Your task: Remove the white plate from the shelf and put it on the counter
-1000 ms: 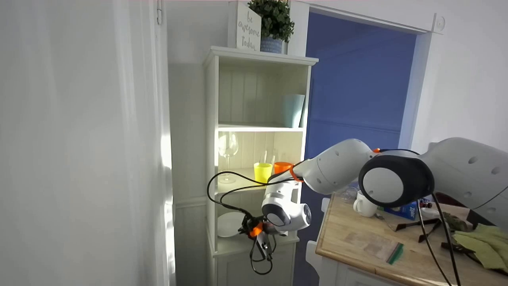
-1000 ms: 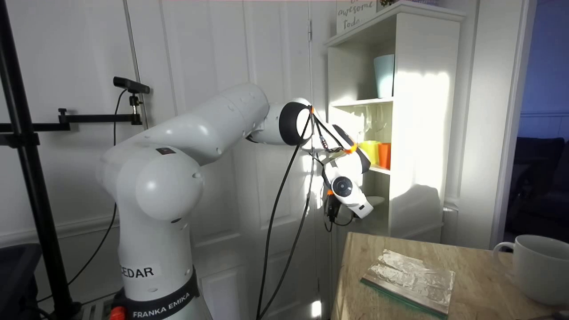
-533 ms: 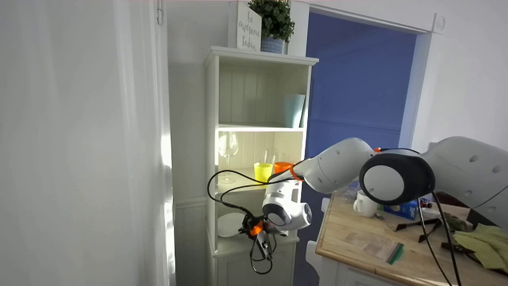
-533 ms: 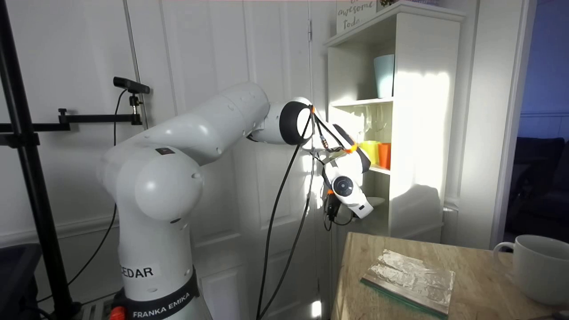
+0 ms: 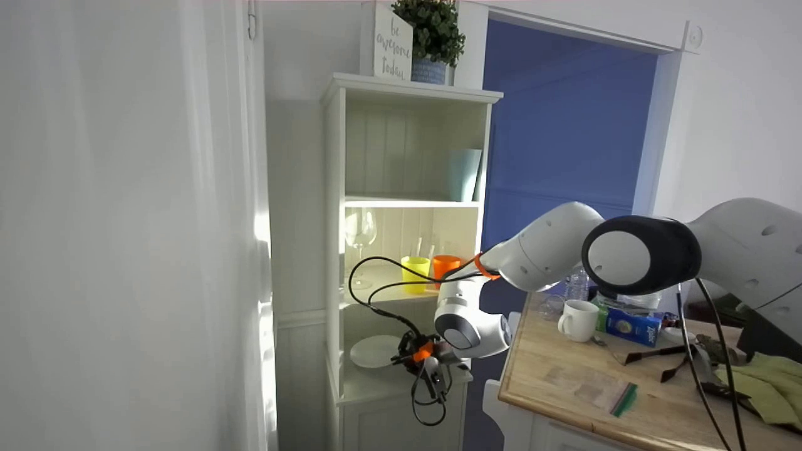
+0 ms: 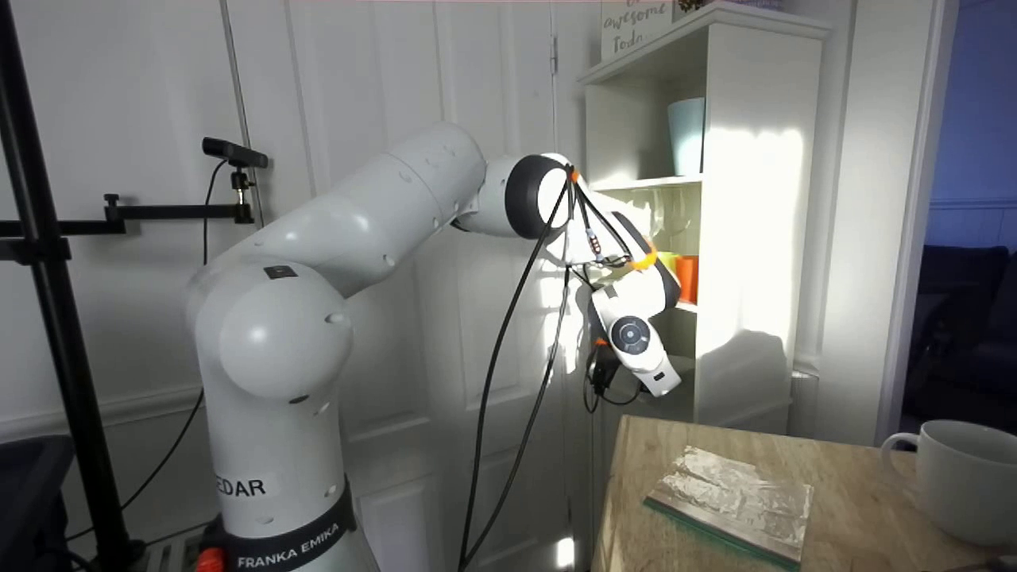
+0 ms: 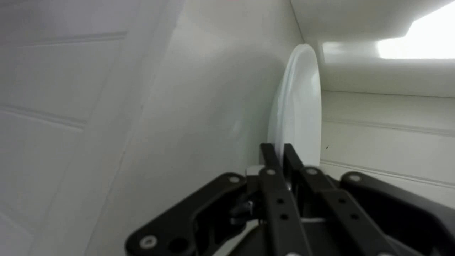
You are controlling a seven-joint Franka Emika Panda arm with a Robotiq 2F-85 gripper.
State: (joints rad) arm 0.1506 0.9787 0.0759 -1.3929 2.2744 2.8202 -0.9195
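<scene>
- Wrist view: your gripper [image 7: 279, 150] has its fingers [image 7: 269, 156] pinched on the rim of the white plate [image 7: 302, 103], one on each side. The rim is thin, so that seems a good place to grab.
- Just ahead of the fingers, nearly the whole plate sticks out past the pinch. Its weight may make it droop or twist if you pull fast.
- Below the plate is the low board [image 7: 213, 89] of the shelf [image 5: 334, 250]. You can't tell here if the far edge touches that board.
- Above your hand, one level up, stand the yellow cup [image 5: 421, 267] and the orange cup [image 5: 443, 266]. They look like a good reason to stay low and bring the plate straight out before going up.
- Well apart from your hand, on the side away from the plate in an exterior view, is the counter [image 5: 539, 360]. The plate is not on it yet, so you seem to be at the taking-out step.
- On that counter lie a plastic bag [image 5: 598, 391] and, apart from it, a white mug [image 5: 579, 319]. The bag could be slippery under a plate, so you may want to miss both.
</scene>
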